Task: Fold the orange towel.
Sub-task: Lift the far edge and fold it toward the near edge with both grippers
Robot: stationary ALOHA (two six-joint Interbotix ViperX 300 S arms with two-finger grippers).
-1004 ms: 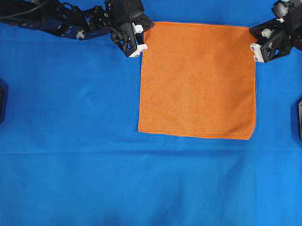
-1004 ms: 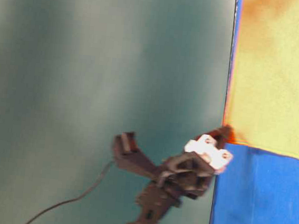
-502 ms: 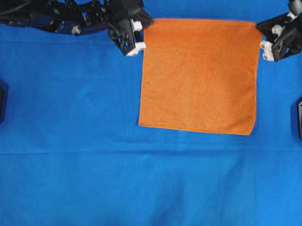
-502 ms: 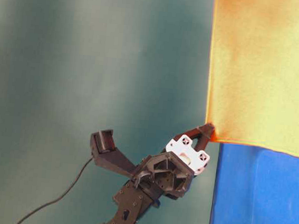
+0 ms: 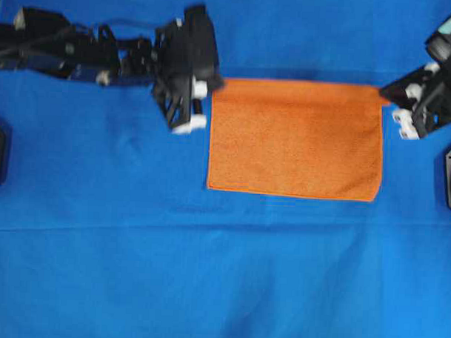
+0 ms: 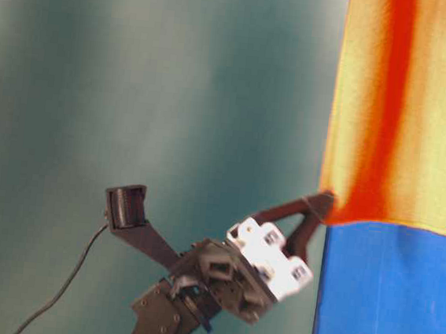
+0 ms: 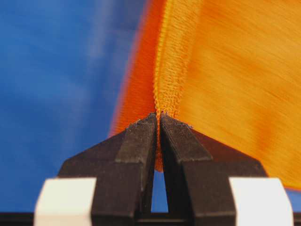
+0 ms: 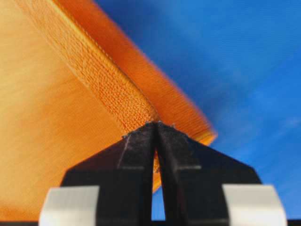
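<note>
Left gripper (image 5: 210,85) at upper left of the overhead view, jaws pinched tight on the top left corner of the orange towel (image 5: 295,138). Its arm (image 5: 74,51) runs in level from the left edge; image slightly smeared. In the left wrist view the two black fingers (image 7: 136,155) meet with the stitched hem (image 7: 167,80) caught between their tips, cloth rising away above and to the right, blue table cloth (image 7: 56,84) to the left.

Towel sits in the upper middle of the blue table cloth (image 5: 207,272). Shows as a rectangle wider than tall, lower edge lying flat, upper edge carried between the two grippers. Lower right corner slightly rounded. Whether the lifted part already overlaps the flat part, cannot tell from above.

Table-level view: one gripper (image 6: 320,205) reaching up from lower left, tips closed on a corner of the hanging orange cloth (image 6: 418,115), which fills the upper right with a darker red vertical band down it; blue cloth below. This is the left arm.

Right gripper (image 5: 389,94) at the right edge of the overhead view, clamped on the towel's top right corner. Right wrist view: fingers (image 8: 136,155) closed together on the hem (image 8: 103,84), orange to the left, blue to the right
</note>
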